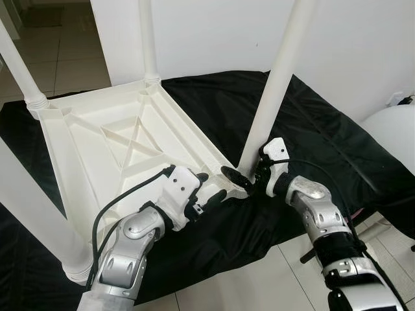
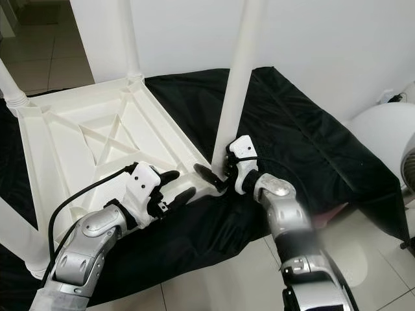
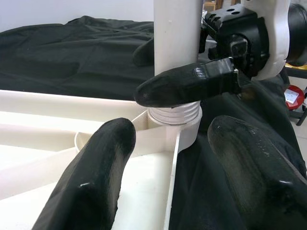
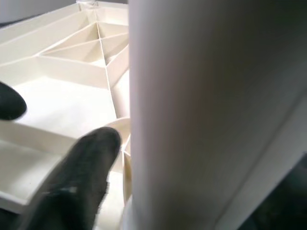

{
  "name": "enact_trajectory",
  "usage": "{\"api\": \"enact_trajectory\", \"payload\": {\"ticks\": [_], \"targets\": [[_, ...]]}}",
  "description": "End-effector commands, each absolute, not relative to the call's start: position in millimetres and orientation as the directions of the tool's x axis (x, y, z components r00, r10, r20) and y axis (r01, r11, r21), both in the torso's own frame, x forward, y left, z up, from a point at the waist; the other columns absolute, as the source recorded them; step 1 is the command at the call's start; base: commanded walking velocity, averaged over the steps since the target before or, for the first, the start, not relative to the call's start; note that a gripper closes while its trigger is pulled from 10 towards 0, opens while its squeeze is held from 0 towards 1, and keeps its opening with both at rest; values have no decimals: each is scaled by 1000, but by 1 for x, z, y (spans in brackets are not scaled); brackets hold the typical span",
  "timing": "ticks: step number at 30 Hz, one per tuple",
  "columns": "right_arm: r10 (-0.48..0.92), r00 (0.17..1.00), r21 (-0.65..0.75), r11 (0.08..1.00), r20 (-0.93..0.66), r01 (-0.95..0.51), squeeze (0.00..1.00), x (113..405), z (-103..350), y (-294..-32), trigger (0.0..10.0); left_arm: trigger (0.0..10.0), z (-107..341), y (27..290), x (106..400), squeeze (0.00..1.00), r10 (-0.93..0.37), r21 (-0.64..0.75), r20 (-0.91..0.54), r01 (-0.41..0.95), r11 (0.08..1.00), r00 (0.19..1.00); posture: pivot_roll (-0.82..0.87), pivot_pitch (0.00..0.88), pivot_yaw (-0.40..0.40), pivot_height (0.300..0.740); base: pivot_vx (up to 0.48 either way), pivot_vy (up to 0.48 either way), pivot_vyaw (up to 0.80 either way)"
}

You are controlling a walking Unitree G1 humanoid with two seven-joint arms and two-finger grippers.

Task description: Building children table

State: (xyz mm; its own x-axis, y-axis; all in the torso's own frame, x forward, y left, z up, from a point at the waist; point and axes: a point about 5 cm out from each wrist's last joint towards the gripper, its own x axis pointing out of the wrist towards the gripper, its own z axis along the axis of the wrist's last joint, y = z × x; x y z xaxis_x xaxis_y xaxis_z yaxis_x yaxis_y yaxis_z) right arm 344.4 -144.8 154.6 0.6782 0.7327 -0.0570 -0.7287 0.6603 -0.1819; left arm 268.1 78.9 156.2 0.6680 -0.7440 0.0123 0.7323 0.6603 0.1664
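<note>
Table top (image 1: 97, 149), smooth white ribbed plastic, lies upside down on a crumpled black cloth (image 1: 311, 129). Right gripper (image 1: 249, 175) pinches the round leg (image 1: 275, 84) above its threaded corner socket; left gripper (image 1: 217, 193), fingers spread, straddles the adjoining rim.

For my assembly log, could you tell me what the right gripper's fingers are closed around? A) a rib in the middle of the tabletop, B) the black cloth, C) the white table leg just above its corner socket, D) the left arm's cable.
C: the right gripper clasps the white table leg just above its corner socket.
</note>
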Motion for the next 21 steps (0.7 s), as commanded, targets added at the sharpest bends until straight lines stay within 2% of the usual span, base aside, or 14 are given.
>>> {"api": "enact_trajectory", "payload": {"ticks": [1, 7, 14, 15, 16, 17, 20, 21], "targets": [[741, 665, -196, 641, -91, -742, 0, 345, 151, -147, 0, 10000, 155, 83, 270, 0, -676, 166, 16, 665, 728, 737, -20, 46, -31, 740, 0, 0, 0], [755, 647, -169, 627, -107, -760, 0, 343, 144, -153, 0, 10000, 155, 83, 270, 0, -672, 164, 16, 661, 732, 740, -20, 47, -35, 740, 0, 0, 0], [735, 672, -145, 658, -87, -739, 0, 339, 141, -159, 0, 10000, 155, 83, 270, 0, -675, 161, 18, 664, 730, 738, -32, 46, -32, 740, 0, 0, 0], [725, 684, -139, 672, -78, -728, 0, 339, 141, -160, 3529, 10000, 155, 82, 270, 0, -676, 161, 18, 665, 729, 737, -32, 46, -32, 740, 0, 0, 0], [725, 684, -139, 672, -78, -728, 0, 339, 141, -160, 3529, 10000, 155, 82, 270, 0, -676, 161, 18, 665, 729, 737, -32, 46, -32, 740, 0, 0, 0], [712, 699, -133, 689, -60, -713, 0, 339, 141, -161, 10000, 10000, 155, 82, 270, 0, -677, 160, 17, 666, 728, 736, -36, 47, -31, 740, 0, 0, 0], [642, 766, -95, 761, -34, -642, 0, 339, 144, -162, 10000, 10000, 154, 82, 270, 0, -679, 158, 16, 669, 726, 734, -39, 51, -31, 740, 0, 0, 0], [642, 766, -95, 761, -34, -642, 0, 339, 144, -162, 10000, 10000, 154, 82, 270, 0, -679, 158, 16, 669, 726, 734, -39, 51, -31, 740, 0, 0, 0]]}}
